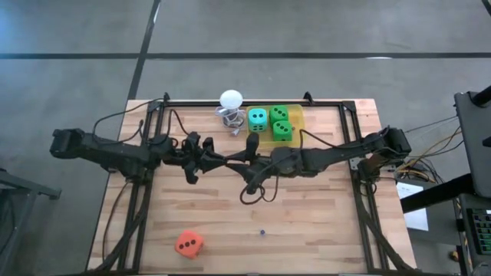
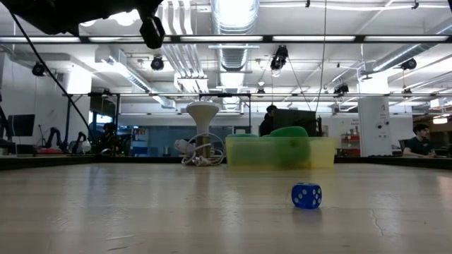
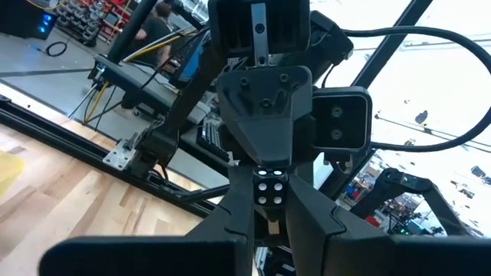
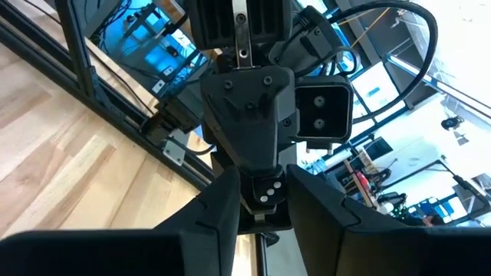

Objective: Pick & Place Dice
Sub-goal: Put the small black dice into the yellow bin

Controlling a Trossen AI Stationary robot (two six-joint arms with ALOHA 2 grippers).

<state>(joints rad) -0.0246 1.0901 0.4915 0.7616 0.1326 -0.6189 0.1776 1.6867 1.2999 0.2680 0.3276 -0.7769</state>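
Wooden table (image 1: 322, 222) lay open around the front-edge orange die (image 1: 188, 244); teal die (image 1: 258, 119) and green dice (image 1: 278, 114) sat by the rear tray (image 1: 298, 115); only the low view resolved a blue die (image 2: 306, 195); left gripper (image 1: 201, 158) and right gripper (image 1: 251, 142), mid-table, the left nearly closed, the right partly open.

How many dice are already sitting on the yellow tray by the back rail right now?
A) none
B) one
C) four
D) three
D: in the high view the teal die and two green dice sit together on the yellow tray, while the orange-red die lies alone near the table's front edge.
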